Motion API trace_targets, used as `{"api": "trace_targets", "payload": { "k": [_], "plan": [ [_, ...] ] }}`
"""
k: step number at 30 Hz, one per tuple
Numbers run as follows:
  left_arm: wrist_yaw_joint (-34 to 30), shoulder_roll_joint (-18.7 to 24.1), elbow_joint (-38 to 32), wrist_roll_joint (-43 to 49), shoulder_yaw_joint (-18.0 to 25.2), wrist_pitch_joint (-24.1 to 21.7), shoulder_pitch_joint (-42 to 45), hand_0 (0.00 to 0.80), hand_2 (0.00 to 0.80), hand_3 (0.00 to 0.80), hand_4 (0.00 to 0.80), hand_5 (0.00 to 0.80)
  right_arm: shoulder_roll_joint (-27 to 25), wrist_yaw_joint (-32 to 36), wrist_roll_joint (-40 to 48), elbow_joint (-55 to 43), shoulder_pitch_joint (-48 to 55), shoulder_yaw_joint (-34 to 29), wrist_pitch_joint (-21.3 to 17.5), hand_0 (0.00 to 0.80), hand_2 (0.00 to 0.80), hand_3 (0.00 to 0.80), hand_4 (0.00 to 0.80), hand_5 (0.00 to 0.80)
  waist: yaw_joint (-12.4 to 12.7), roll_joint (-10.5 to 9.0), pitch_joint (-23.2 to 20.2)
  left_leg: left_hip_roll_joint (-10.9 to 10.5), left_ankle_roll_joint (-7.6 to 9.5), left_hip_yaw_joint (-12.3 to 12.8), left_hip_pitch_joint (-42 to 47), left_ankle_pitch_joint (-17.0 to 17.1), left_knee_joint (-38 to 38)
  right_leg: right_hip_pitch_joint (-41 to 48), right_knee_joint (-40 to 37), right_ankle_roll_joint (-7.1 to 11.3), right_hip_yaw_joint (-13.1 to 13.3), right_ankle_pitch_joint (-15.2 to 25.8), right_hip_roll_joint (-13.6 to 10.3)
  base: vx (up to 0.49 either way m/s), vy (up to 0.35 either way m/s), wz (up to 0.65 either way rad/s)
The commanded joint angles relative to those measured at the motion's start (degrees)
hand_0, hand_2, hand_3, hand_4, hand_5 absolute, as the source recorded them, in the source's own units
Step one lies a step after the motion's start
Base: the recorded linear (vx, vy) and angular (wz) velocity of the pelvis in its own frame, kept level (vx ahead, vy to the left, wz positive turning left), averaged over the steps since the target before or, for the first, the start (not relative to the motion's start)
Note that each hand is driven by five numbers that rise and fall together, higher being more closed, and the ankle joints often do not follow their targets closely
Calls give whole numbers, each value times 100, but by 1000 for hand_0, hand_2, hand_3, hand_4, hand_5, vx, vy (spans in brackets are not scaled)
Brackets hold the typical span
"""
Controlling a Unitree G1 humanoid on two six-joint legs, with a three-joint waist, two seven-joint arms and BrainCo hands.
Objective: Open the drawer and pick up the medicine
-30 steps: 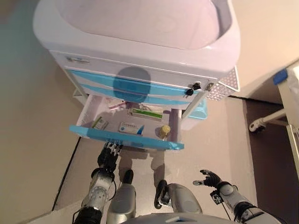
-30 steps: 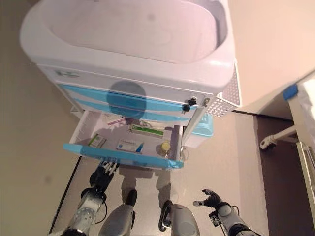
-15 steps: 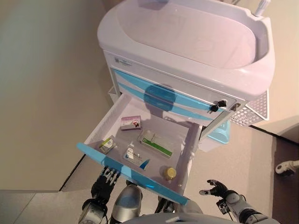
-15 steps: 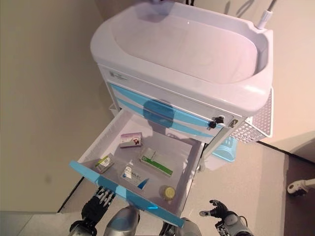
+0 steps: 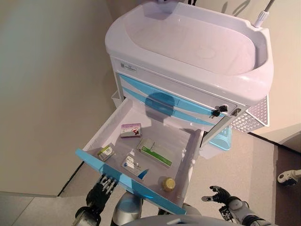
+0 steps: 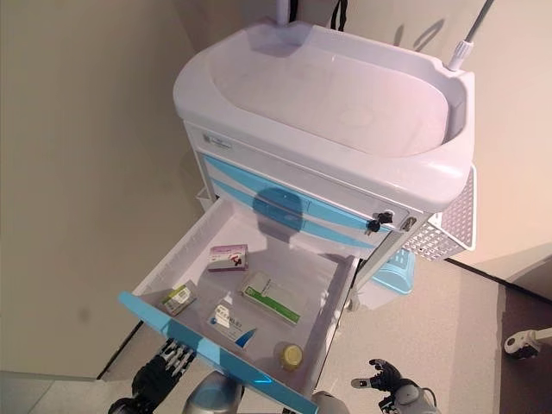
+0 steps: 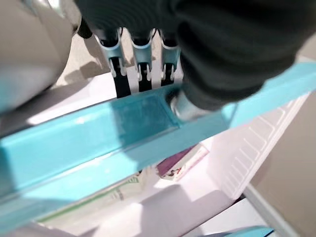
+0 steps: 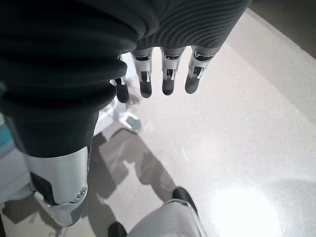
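Left hand [image 5: 99,192], lower left: fingers hooked under the drawer [image 5: 184,155] front, gripping it. Right hand [image 5: 217,193], lower right: fingers relaxed, empty. Drawer pulled out at centre, holding a bottle [image 5: 168,183] and four medicine boxes [image 5: 154,152]. Cart [image 5: 197,44], top.

Print on medicine boxes [image 5: 154,153] apparently illegible.

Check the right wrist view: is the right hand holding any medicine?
No. The right hand hangs over bare floor with straight fingers and nothing in them; the medicine boxes lie in the open drawer.
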Motion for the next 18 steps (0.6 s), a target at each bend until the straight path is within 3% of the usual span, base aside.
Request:
{"api": "trace_targets", "payload": {
  "k": [1, 4, 7, 9, 10, 11, 12, 14, 15, 18],
  "plan": [
    [-614, 842, -618, 850, 908, -979, 407, 0, 0, 0, 0, 0, -619, -134, 253, 211, 59, 113, -19, 0, 0, 0, 0, 0, -65, 498, -680, -537, 554, 188, -277, -322, 582, -2, -745, 505, 368, 1047, -98, 0, 0, 0],
    [-658, 866, -287, 1192, 898, -1011, 358, 0, 0, 0, 0, 0, -640, -119, 312, 161, 56, 121, -30, 0, 0, 0, 0, 0, -128, 477, -695, -515, 560, 242, -294, -294, 522, -45, -817, 519, 429, 1109, -84, 5, 13, -1],
    [-477, 692, 676, 1994, 887, -1043, 182, 0, 0, 0, 0, 0, -636, -75, 358, 106, 36, 171, -34, 0, 0, 0, 0, 0, -223, 413, -693, -450, 583, 417, -253, -281, 375, -108, -959, 560, 642, 1225, -31, 19, 36, -11],
    [-466, 675, 871, 2186, 836, -1045, 133, 0, 0, 0, 0, 0, -639, -70, 386, 102, 45, 151, -36, 0, 0, 0, 0, 0, -251, 399, -692, -440, 585, 454, -237, -265, 320, -114, -1004, 570, 677, 1252, -19, 24, 48, -36],
    [-380, 612, 1411, 2478, 784, -1053, -74, 0, 0, 0, 0, 0, -636, -69, 452, 72, 52, 133, -47, 0, 0, 0, 0, 0, -320, 367, -679, -422, 583, 505, -218, -240, 236, -128, -1051, 586, 732, 1289, -4, 18, 49, -32],
    [-382, 611, 1422, 2479, 781, -1059, -84, 0, 0, 0, 0, 0, -638, -69, 452, 72, 49, 131, -46, 0, 0, 0, 0, 0, -316, 368, -675, -421, 583, 507, -215, -239, 232, -127, -1052, 586, 734, 1289, -4, 7, 66, -23],
    [-290, 528, 2165, 2777, 716, -1061, -347, 0, 0, 0, 0, 0, -623, -61, 497, 24, 65, 131, -66, 0, 0, 0, 0, 0, -407, 325, -667, -411, 581, 561, -181, -208, 125, -150, -1117, 593, 777, 1321, 15, 1, 36, -10],
    [-230, 490, 2449, 2840, 721, -1092, -478, 0, 0, 0, 0, 0, -616, -63, 501, 11, 63, 145, -67, 0, 0, 0, 0, 0, -438, 305, -663, -405, 583, 584, -161, -196, 73, -158, -1142, 601, 803, 1347, 23, 12, 49, -6],
    [-97, 420, 3145, 3213, 732, -1111, -666, 0, 0, 0, 0, 0, -597, -72, 516, -3, 55, 164, -76, 0, 0, 0, 0, 0, -501, 262, -670, -377, 587, 665, -127, -187, -17, -184, -1196, 618, 870, 1389, 39, 19, 50, -6],
    [11, 351, 3733, 3475, 750, -1111, -809, 0, 0, 0, 0, 0, -569, -77, 513, 7, 23, 191, -85, 0, 0, 0, 0, 0, -535, 217, -665, -343, 597, 756, -78, -183, -100, -192, -1281, 635, 976, 1443, 79, 25, 44, -19]
  ]
}}
